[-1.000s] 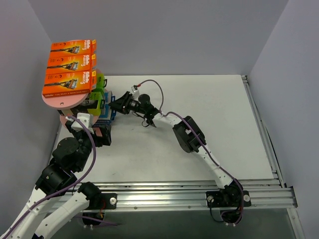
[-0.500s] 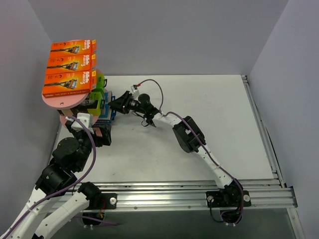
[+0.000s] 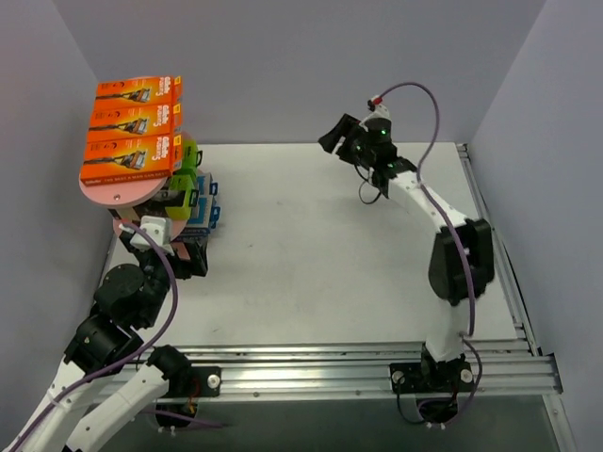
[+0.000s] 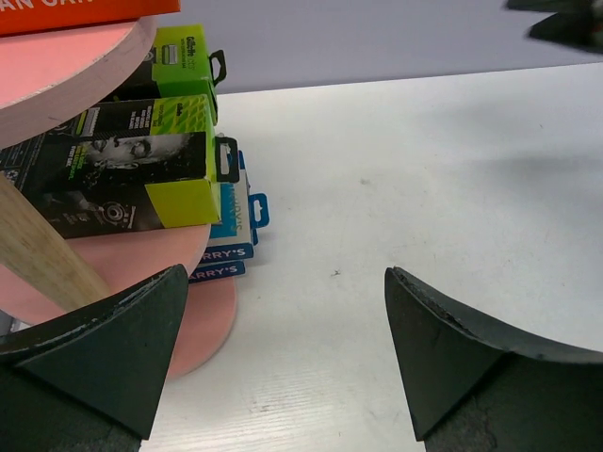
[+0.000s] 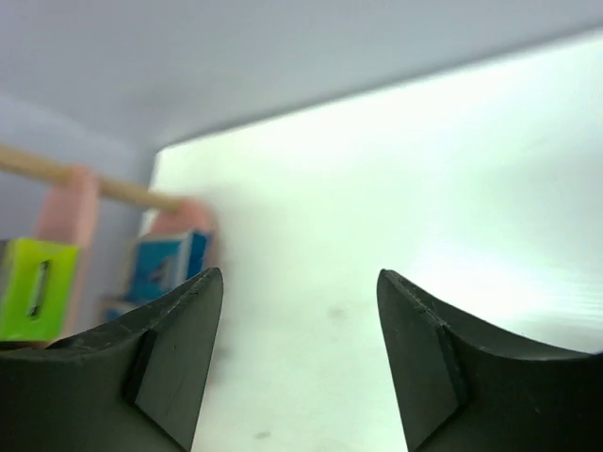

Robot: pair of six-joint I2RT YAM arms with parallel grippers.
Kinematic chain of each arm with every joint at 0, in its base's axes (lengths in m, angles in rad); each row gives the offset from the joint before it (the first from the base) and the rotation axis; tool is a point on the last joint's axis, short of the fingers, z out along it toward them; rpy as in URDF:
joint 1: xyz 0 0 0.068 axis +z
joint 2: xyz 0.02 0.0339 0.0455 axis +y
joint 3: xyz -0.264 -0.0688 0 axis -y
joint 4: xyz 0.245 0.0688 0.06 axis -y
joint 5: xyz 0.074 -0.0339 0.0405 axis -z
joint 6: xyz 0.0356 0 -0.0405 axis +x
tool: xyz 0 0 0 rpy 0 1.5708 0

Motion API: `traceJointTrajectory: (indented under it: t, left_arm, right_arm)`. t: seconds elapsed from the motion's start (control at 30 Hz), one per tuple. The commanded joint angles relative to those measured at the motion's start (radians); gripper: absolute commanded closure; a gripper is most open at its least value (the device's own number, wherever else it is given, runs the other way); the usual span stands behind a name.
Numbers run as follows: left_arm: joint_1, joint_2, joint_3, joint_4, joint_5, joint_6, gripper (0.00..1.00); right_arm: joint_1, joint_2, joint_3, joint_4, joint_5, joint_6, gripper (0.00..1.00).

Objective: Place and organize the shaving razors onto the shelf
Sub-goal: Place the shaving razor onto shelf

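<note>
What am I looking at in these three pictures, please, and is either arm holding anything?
These are two robot arms bolted to the near edge of a white table. One picture comes from a fixed camera above and behind them; the other two come from a camera on each wrist, so dark fingers frame those views. At far left stands a pink shelf of stacked boards: three orange razor packs lie on top, black-and-lime packs on the board below, blue packs lower down. The left end effector is raised beside the shelf; the right end effector is raised over the table's far side. Both are open and hold nothing.
</note>
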Motion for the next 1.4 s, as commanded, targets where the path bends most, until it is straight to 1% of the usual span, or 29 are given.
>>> traceJointTrajectory:
  t: [0.0, 0.03, 0.07, 0.1, 0.13, 0.17, 0.2, 0.27, 0.3, 0.33, 0.37, 0.4, 0.43, 0.47, 0.5, 0.57, 0.6, 0.63, 0.67, 0.7, 0.77, 0.8, 0.83, 0.87, 0.93, 0.97, 1.03, 1.27, 1.37]
  left_arm:
    - [0.013, -0.006, 0.013, 0.044, 0.01, 0.017, 0.06]
    - [0.016, -0.005, 0.011, 0.044, 0.009, 0.019, 0.06]
    - [0.019, -0.003, 0.013, 0.044, 0.009, 0.019, 0.06]
    - [0.019, 0.003, 0.014, 0.039, 0.009, 0.019, 0.06]
    - [0.021, 0.006, 0.014, 0.039, 0.007, 0.019, 0.06]
    - [0.021, 0.009, 0.013, 0.039, 0.007, 0.017, 0.06]
    - [0.022, 0.015, 0.013, 0.038, 0.007, 0.017, 0.06]
    - [0.023, 0.024, 0.014, 0.036, 0.006, 0.015, 0.06]
    - [0.024, 0.032, 0.013, 0.033, 0.006, 0.017, 0.06]
    - [0.024, 0.035, 0.016, 0.033, 0.007, 0.015, 0.06]
    - [0.024, 0.038, 0.016, 0.033, 0.007, 0.017, 0.06]
    - [0.024, 0.044, 0.014, 0.033, 0.007, 0.017, 0.06]
    - [0.024, 0.045, 0.016, 0.031, 0.003, 0.015, 0.06]
    - [0.024, 0.048, 0.016, 0.03, 0.004, 0.017, 0.06]
    - [0.026, 0.048, 0.016, 0.031, 0.0, 0.017, 0.06]
    - [0.026, 0.049, 0.014, 0.031, -0.005, 0.017, 0.06]
    - [0.026, 0.049, 0.014, 0.03, -0.008, 0.017, 0.06]
    - [0.024, 0.051, 0.014, 0.03, -0.01, 0.017, 0.06]
    - [0.026, 0.051, 0.014, 0.031, -0.01, 0.017, 0.06]
    - [0.027, 0.051, 0.013, 0.031, -0.01, 0.017, 0.06]
    - [0.026, 0.055, 0.014, 0.03, -0.007, 0.019, 0.06]
    - [0.027, 0.057, 0.013, 0.03, -0.003, 0.019, 0.06]
    - [0.029, 0.058, 0.013, 0.033, -0.009, 0.017, 0.06]
    - [0.027, 0.061, 0.014, 0.03, -0.008, 0.019, 0.06]
    - [0.029, 0.063, 0.016, 0.036, -0.01, 0.019, 0.06]
    - [0.029, 0.06, 0.013, 0.042, -0.01, 0.023, 0.06]
    - [0.03, 0.06, 0.016, 0.048, -0.01, 0.025, 0.06]
    - [0.029, 0.072, 0.125, 0.018, -0.068, 0.046, 0.06]
    - [0.027, 0.153, 0.261, -0.083, -0.132, 0.06, 0.06]
  right_arm:
    - [0.069, -0.205, -0.217, -0.267, 0.265, -0.447, 0.37]
    - [0.045, -0.265, -0.281, -0.244, 0.219, -0.429, 0.31]
    - [-0.005, -0.291, -0.36, -0.079, -0.099, -0.3, 0.31]
    - [-0.099, -0.317, -0.504, 0.028, -0.196, -0.224, 0.33]
    - [-0.093, -0.371, -0.498, 0.024, -0.156, -0.235, 0.29]
    - [-0.04, -0.393, -0.454, -0.207, 0.04, -0.317, 0.26]
    - [0.067, -0.408, -0.428, -0.256, 0.384, -0.429, 0.21]
    - [0.01, -0.469, -0.505, -0.141, 0.161, -0.392, 0.17]
    - [0.015, -0.504, -0.542, -0.132, 0.212, -0.354, 0.17]
    - [0.117, -0.497, -0.457, -0.238, 0.518, -0.408, 0.13]
    - [0.199, -0.485, -0.428, -0.378, 0.7, -0.465, 0.05]
    - [0.177, -0.509, -0.426, -0.382, 0.465, -0.482, 0.01]
    - [0.152, -0.547, -0.462, -0.291, 0.332, -0.461, 0.09]
    - [0.219, -0.575, -0.511, -0.305, 0.501, -0.435, 0.08]
    - [0.32, -0.569, -0.492, -0.357, 0.832, -0.483, 0.0]
    - [0.312, -0.578, -0.478, -0.422, 0.523, -0.47, 0.01]
    - [0.354, -0.644, -0.507, -0.396, 0.823, -0.431, 0.0]
    - [0.525, -0.663, -0.516, -0.431, 0.928, -0.439, 0.0]
    - [0.504, -0.695, -0.506, -0.468, 0.826, -0.43, 0.0]
    - [0.44, -0.728, -0.521, -0.429, 0.573, -0.436, 0.01]
    - [0.633, -0.802, -0.551, -0.498, 1.076, -0.334, 0.0]
    - [0.678, -0.807, -0.55, -0.573, 1.161, -0.344, 0.0]
    - [0.643, -0.815, -0.547, -0.563, 0.868, -0.394, 0.0]
    - [0.527, -0.83, -0.558, -0.536, 0.745, -0.401, 0.01]
    - [0.543, -0.902, -0.663, -0.436, 0.786, -0.378, 0.0]
    - [0.572, -0.935, -0.686, -0.439, 0.935, -0.354, 0.0]
    - [0.56, -0.953, -0.693, -0.497, 0.99, -0.326, 0.0]
    - [0.54, -0.991, -0.63, -0.519, 0.972, -0.338, 0.0]
    - [0.514, -0.99, -0.573, -0.497, 0.928, -0.372, 0.0]
